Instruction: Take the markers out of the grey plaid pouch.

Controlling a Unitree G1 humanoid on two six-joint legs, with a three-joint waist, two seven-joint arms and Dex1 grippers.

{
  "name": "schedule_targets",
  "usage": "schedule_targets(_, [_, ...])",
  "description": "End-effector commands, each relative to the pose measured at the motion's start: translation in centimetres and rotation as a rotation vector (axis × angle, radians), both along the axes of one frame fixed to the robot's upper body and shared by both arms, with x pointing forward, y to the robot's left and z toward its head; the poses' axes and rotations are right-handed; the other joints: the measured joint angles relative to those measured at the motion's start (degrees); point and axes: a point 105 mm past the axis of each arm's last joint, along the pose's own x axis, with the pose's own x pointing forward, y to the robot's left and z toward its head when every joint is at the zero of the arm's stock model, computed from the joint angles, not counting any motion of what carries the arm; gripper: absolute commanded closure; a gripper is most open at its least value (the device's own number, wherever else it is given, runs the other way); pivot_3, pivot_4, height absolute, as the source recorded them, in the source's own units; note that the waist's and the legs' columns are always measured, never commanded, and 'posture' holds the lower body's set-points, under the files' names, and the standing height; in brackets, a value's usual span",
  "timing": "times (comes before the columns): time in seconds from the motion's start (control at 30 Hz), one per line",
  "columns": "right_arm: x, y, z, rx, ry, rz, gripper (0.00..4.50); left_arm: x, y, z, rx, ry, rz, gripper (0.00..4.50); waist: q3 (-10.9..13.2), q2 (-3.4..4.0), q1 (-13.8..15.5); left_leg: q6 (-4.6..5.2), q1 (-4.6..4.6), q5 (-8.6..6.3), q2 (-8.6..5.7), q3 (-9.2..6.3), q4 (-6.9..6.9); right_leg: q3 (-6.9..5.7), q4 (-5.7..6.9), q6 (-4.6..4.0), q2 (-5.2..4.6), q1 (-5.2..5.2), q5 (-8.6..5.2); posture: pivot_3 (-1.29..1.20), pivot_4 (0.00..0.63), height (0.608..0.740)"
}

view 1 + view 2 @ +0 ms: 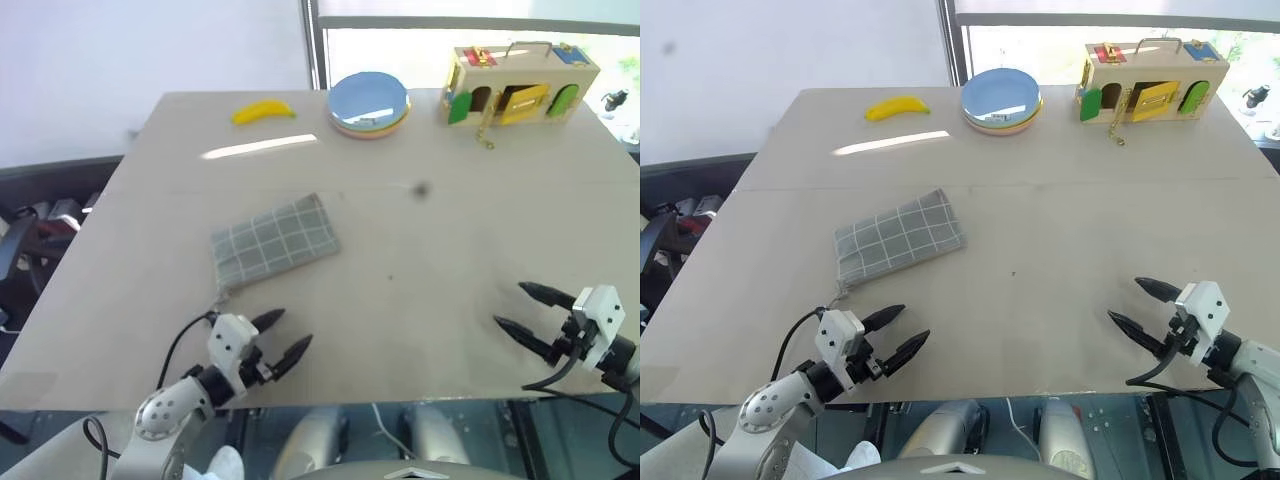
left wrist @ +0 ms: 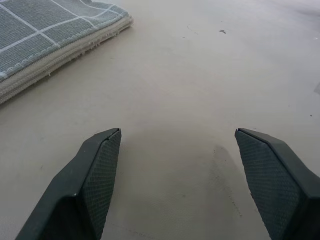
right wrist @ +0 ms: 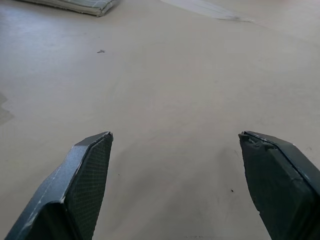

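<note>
Beige table (image 1: 420,260) with grey plaid pouch (image 1: 275,240), banana (image 1: 263,111), plates (image 1: 369,103), wooden box (image 1: 520,84).

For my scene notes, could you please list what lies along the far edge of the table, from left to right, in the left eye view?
Banana → stacked plates → wooden lock box.

Grey plaid pouch (image 1: 274,241) of soft woven cloth with a frayed tan lining edge, smooth matt beige table (image 1: 430,260), black gripper fingers (image 2: 97,170) with finely dimpled matt pads, glossy blue plate (image 1: 368,98), wooden box (image 1: 520,83) with painted doors.
</note>
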Motion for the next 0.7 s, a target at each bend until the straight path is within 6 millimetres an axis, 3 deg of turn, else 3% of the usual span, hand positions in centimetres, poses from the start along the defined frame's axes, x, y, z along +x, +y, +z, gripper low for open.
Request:
schedule_targets(0.03, [0.09,-0.01,0.74,0.009,-0.031,0.002,0.41,-0.04,0.28,0.26,0.008,-0.013,-0.002,0.73,0.0,0.0,0.0,0.0,0.0,0.0,0.0,0.0,0.0,0.0,0.0,0.0,0.0,0.0,0.0,0.0,0.15,0.74])
schedule_targets(0.7, [-0.08,0.12,0.69,0.028,-0.026,-0.006,0.41,0.32,0.26,0.36,0.006,-0.031,-0.013,0.73,0.0,0.0,0.0,0.0,0.01,0.0,0.0,0.0,0.0,0.0,0.01,0.0,0.0,0.0,0.0,0.0,0.15,0.74])
